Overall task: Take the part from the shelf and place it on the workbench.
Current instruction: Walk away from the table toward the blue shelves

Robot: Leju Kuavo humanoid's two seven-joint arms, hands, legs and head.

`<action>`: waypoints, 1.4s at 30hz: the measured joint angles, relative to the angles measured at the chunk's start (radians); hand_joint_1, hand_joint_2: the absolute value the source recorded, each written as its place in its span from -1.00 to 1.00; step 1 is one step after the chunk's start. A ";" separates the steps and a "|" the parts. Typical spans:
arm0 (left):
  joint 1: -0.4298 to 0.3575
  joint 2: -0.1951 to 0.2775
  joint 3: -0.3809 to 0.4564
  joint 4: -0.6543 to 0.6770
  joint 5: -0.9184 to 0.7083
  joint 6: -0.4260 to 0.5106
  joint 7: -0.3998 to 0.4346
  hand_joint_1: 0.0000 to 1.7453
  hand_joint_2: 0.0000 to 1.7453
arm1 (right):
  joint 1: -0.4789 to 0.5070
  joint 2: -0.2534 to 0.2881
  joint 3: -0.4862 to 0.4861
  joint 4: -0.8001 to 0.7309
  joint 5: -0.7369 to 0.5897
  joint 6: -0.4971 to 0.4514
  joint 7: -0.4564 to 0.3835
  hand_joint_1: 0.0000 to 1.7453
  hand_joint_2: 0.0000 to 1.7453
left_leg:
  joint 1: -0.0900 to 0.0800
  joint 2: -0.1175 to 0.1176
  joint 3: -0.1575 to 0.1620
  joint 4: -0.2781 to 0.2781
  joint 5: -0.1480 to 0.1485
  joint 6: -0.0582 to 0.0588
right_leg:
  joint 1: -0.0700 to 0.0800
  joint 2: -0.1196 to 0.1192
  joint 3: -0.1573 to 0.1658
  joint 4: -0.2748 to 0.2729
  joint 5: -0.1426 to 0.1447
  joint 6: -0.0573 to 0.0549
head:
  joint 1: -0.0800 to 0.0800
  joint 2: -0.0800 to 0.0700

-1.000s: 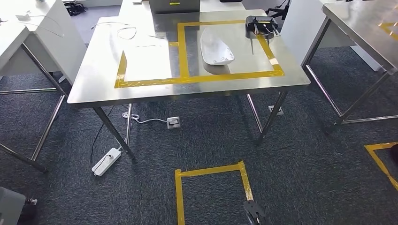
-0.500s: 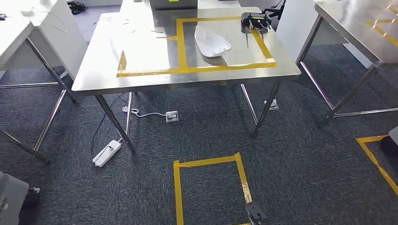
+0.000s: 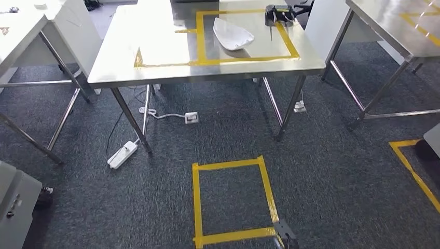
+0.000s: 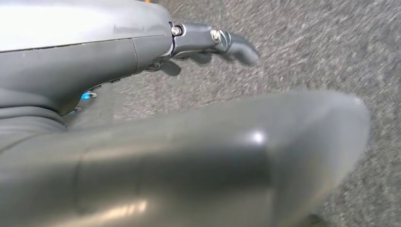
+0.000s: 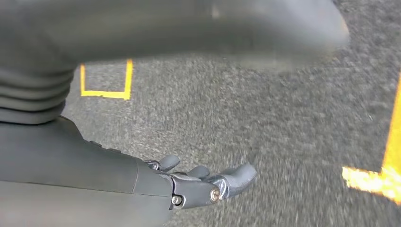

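Head view – white, smooth, tapered part (image 3: pixel 233 34) on taped workbench (image 3: pixel 155 67), seemingly shell-like, both robot hands (image 4: pixel 208 42) (image 5: pixel 203 182) empty, fingers apart.

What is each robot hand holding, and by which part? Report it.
Nothing is held. The left robot hand and right robot hand hang over the grey carpet with fingers apart; the white curved plastic part lies on the steel workbench.

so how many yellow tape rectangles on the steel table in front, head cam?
2. On the steel table: the left rectangle, bare inside, and the right rectangle, holding the white part with the black device at its far corner. The right rectangle's far edge is in view.
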 joint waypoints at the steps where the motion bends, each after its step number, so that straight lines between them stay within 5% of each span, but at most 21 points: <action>1: 0.000 -0.001 0.000 0.000 0.002 0.003 -0.001 -1.00 -1.00 | 0.000 0.001 0.000 0.001 0.001 -0.005 0.001 -1.00 1.00 | 0.000 0.001 -0.010 0.002 0.010 0.010 | -0.001 0.001 0.000 -0.005 0.010 0.007 | -0.002 0.000; 3: 0.002 -0.003 0.000 0.001 0.005 0.008 -0.002 -1.00 -1.00 | 0.003 0.002 0.000 0.003 0.001 -0.007 0.005 -1.00 1.00 | 0.002 0.007 -0.034 0.000 0.036 0.030 | -0.004 0.005 -0.015 0.016 -0.027 0.019 | -0.004 0.000; 6: 0.007 -0.003 0.000 0.001 0.005 0.013 0.004 -1.00 -1.00 | 0.005 0.003 0.000 0.004 0.000 -0.006 0.016 -1.00 1.00 | 0.002 0.012 -0.086 0.002 0.081 0.043 | -0.006 0.008 -0.054 0.178 -0.189 0.028 | -0.002 0.000; 8: 0.011 -0.003 0.000 0.002 0.002 0.014 0.008 -1.00 -1.00 | 0.004 0.003 0.000 0.004 0.000 -0.003 0.028 -1.00 1.00 | 0.000 0.013 -0.125 0.008 0.110 0.044 | -0.005 0.009 -0.054 0.285 -0.219 0.030 | -0.002 0.000; 9: 0.012 -0.004 0.000 0.002 0.001 0.013 0.010 -1.00 -1.00 | 0.003 0.003 0.000 0.004 -0.002 0.000 0.031 -1.00 1.00 | -0.001 0.013 -0.145 0.012 0.125 0.042 | -0.005 0.009 -0.036 0.302 -0.200 0.029 | -0.002 0.000; 11: 0.014 -0.004 0.000 0.002 0.001 0.011 0.010 -1.00 -1.00 | 0.003 0.003 0.000 0.004 -0.007 0.006 0.034 -1.00 1.00 | -0.002 0.013 -0.185 0.022 0.151 0.037 | -0.003 0.010 0.054 0.227 -0.154 0.020 | -0.001 0.000; 13: 0.014 -0.004 0.000 0.001 0.001 0.005 0.010 -1.00 -1.00 | -0.001 0.003 0.000 0.005 -0.014 0.010 0.038 -1.00 1.00 | -0.003 0.012 -0.210 0.028 0.173 0.027 | 0.003 0.010 0.168 0.073 -0.175 0.007 | -0.002 0.000; 15: 0.014 -0.004 0.000 0.001 -0.001 0.000 0.009 -1.00 -1.00 | -0.003 0.005 -0.001 0.005 -0.018 0.017 0.048 -1.00 1.00 | -0.002 0.013 -0.215 0.022 0.196 0.015 | 0.011 0.011 0.212 -0.013 -0.204 -0.005 | 0.001 0.000; 17: 0.016 -0.004 -0.002 0.002 -0.005 -0.004 0.008 -1.00 -1.00 | -0.002 0.007 -0.002 0.006 -0.021 0.028 0.057 -1.00 1.00 | 0.001 0.013 -0.218 0.012 0.214 0.001 | 0.010 0.009 0.196 -0.023 -0.181 -0.020 | 0.004 0.000; 18: 0.017 -0.004 -0.003 0.002 -0.008 -0.006 0.009 -1.00 -1.00 | -0.002 0.008 -0.002 0.007 -0.024 0.035 0.057 -1.00 1.00 | 0.002 0.011 -0.225 0.020 0.197 -0.006 | 0.009 0.007 0.184 -0.025 -0.165 -0.029 | 0.003 0.000; 22: 0.018 -0.006 -0.005 0.003 -0.016 -0.009 0.012 -1.00 -1.00 | -0.001 0.010 -0.006 0.008 -0.036 0.060 0.044 -1.00 1.00 | 0.007 0.007 -0.269 0.217 0.005 -0.026 | 0.005 0.004 0.116 -0.027 -0.103 -0.042 | -0.003 0.000; 24: 0.018 -0.006 -0.006 0.003 -0.016 -0.009 0.014 -1.00 -1.00 | 0.000 0.010 -0.007 0.008 -0.037 0.067 0.041 -1.00 1.00 | 0.008 0.007 -0.253 0.295 0.007 -0.030 | 0.005 0.003 0.076 -0.021 -0.074 -0.039 | -0.003 0.000; 26: 0.016 -0.006 -0.006 0.002 -0.016 -0.009 0.014 -1.00 -1.00 | -0.001 0.010 -0.010 0.008 -0.037 0.074 0.040 -1.00 1.00 | 0.009 0.007 -0.179 0.253 0.061 -0.029 | 0.004 0.001 0.036 -0.010 -0.048 -0.033 | -0.003 0.000; 29: 0.010 -0.006 -0.006 -0.001 -0.016 -0.009 0.010 -1.00 -1.00 | -0.002 0.010 -0.013 0.008 -0.039 0.087 0.027 -1.00 1.00 | 0.004 0.004 -0.027 0.053 0.020 -0.012 | 0.005 0.000 0.000 0.006 -0.018 -0.017 | -0.001 0.000; 30: 0.009 -0.006 -0.006 -0.001 -0.016 -0.009 0.010 -1.00 -1.00 | -0.003 0.010 -0.013 0.008 -0.039 0.089 0.022 -1.00 1.00 | 0.001 0.004 -0.008 0.015 0.000 -0.003 | 0.005 -0.001 -0.002 0.005 -0.008 -0.010 | -0.002 0.000; 32: 0.010 -0.007 -0.006 0.000 -0.016 -0.009 0.010 -1.00 -1.00 | -0.002 0.010 -0.015 0.008 -0.039 0.090 0.021 -1.00 1.00 | -0.002 0.007 -0.017 0.003 0.009 0.018 | 0.002 -0.001 -0.001 -0.002 0.009 0.004 | -0.005 0.000; 34: 0.010 -0.008 -0.006 0.001 -0.017 -0.013 0.002 -1.00 -1.00 | 0.001 0.010 -0.018 0.008 -0.039 0.092 0.023 -1.00 1.00 | 0.000 0.010 -0.039 0.001 0.033 0.037 | -0.001 0.004 -0.017 0.026 -0.033 0.016 | -0.004 0.000; 37: 0.010 -0.008 -0.006 0.001 -0.024 -0.023 -0.013 -1.00 0.50 | 0.003 0.011 -0.021 0.009 -0.040 0.095 0.021 -1.00 1.00 | 0.001 0.012 -0.086 0.002 0.071 0.046 | -0.004 0.008 -0.061 0.201 -0.186 0.026 | 0.000 0.000; 38: 0.010 -0.008 -0.006 0.001 -0.029 -0.025 -0.011 -1.00 1.00 | 0.003 0.011 -0.021 0.009 -0.040 0.096 0.021 -1.00 1.00 | 0.000 0.013 -0.101 0.003 0.083 0.045 | -0.004 0.008 -0.068 0.260 -0.204 0.027 | 0.000 0.000; 40: 0.011 -0.009 -0.008 0.002 -0.039 -0.025 0.007 -1.00 1.00 | 0.004 0.010 -0.021 0.009 -0.033 0.094 0.030 -1.00 1.00 | -0.001 0.014 -0.128 0.008 0.104 0.042 | -0.004 0.008 -0.040 0.295 -0.174 0.026 | 0.000 0.000; 42: 0.013 -0.009 -0.010 0.001 -0.041 -0.023 0.027 -1.00 1.00 | 0.005 0.010 -0.021 0.009 -0.023 0.093 0.042 -1.00 1.00 | 0.000 0.016 -0.149 0.015 0.121 0.035 | -0.002 0.008 0.059 0.185 -0.140 0.016 | 0.000 0.000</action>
